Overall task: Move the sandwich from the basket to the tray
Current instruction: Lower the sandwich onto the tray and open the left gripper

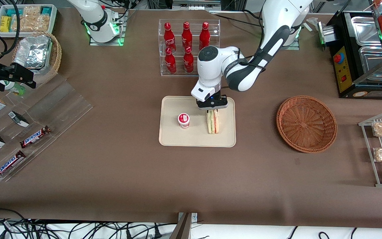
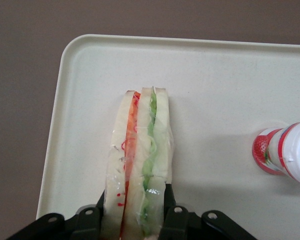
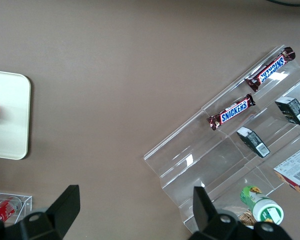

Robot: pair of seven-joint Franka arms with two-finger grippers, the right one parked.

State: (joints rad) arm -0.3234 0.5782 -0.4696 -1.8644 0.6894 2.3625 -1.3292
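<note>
On the tray [image 1: 174, 139], beside a yogurt cup [image 1: 183, 120], the hand [image 1: 212, 111] releases the upright sandwich [image 1: 212, 122].

White-shelled left arm, dark grey joint sections, black cable – gripper [image 1: 212, 111] black over tray.

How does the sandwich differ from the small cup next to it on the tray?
The sandwich is a layered wedge of white bread with green and red filling; the cup is round, white and red. The sandwich stands on edge in clear wrap, with the gripper opening around it; nothing touches the cup. The sandwich lies toward the working arm's end, the cup toward the parked arm's. Both are on the cream tray.
</note>
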